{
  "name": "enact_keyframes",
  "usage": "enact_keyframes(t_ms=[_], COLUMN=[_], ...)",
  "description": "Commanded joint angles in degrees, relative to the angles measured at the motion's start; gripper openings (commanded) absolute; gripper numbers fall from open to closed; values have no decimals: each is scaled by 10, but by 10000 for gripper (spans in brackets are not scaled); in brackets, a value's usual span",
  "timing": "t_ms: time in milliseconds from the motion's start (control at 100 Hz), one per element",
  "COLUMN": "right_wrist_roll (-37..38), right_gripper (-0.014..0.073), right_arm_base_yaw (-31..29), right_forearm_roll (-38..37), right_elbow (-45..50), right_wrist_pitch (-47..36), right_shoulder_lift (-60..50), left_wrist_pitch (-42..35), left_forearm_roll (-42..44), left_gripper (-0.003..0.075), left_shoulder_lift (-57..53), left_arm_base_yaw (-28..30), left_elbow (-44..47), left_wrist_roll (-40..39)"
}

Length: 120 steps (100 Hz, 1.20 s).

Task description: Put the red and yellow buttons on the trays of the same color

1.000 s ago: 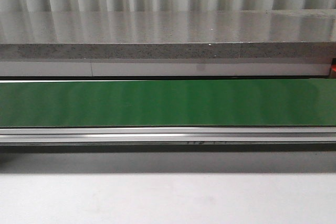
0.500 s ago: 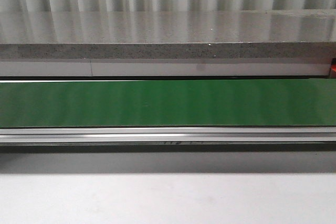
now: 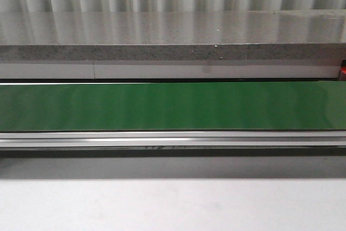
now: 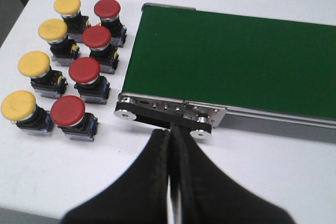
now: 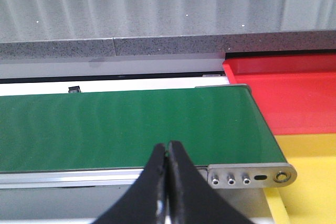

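Several yellow buttons (image 4: 34,63) and several red buttons (image 4: 84,68) stand in two rows on the white table, beside the end of the green belt (image 4: 231,61). My left gripper (image 4: 170,132) is shut and empty, hovering near the belt's end roller, apart from the buttons. At the belt's other end lie a red tray (image 5: 294,95) and a yellow tray (image 5: 310,177). My right gripper (image 5: 167,148) is shut and empty over the belt's near rail, beside the trays. The front view shows only the bare belt (image 3: 173,105); neither gripper appears there.
A grey stone ledge (image 3: 173,39) runs behind the belt, with a ribbed wall beyond. The belt's metal rail (image 3: 173,139) runs along its near side. An end bracket (image 5: 252,176) with bolts sits next to the yellow tray.
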Motion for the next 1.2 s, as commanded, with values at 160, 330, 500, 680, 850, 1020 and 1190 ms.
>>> enact_keyframes(t_ms=[160, 330, 500, 680, 850, 1020, 1190], right_wrist_roll=[1, 1, 1, 1, 1, 1, 1], right_gripper=[-67, -67, -67, -67, -67, -67, -67], right_arm_base_yaw=[1, 1, 1, 1, 1, 1, 1], right_forearm_roll=[-6, -6, -6, -6, -6, -6, -6], right_elbow=[0, 0, 0, 0, 0, 0, 0], right_wrist_pitch=[-47, -47, -47, -47, -47, -47, -47], right_shoulder_lift=[-10, -10, -10, -10, -10, -10, -10], left_wrist_pitch=[-19, -16, 0, 31, 37, 37, 29], left_forearm_roll=[13, 22, 22, 20, 49, 113, 152], left_gripper=[-19, 44, 333, 627, 637, 636, 628], left_shoulder_lift=[28, 31, 31, 31, 36, 81, 158], left_arm_base_yaw=[-4, -4, -4, -4, -4, -4, -1], left_elbow=[-20, -20, -20, -20, -20, -20, -20], left_wrist_roll=[-3, -3, -19, -41, -101, -165, -210])
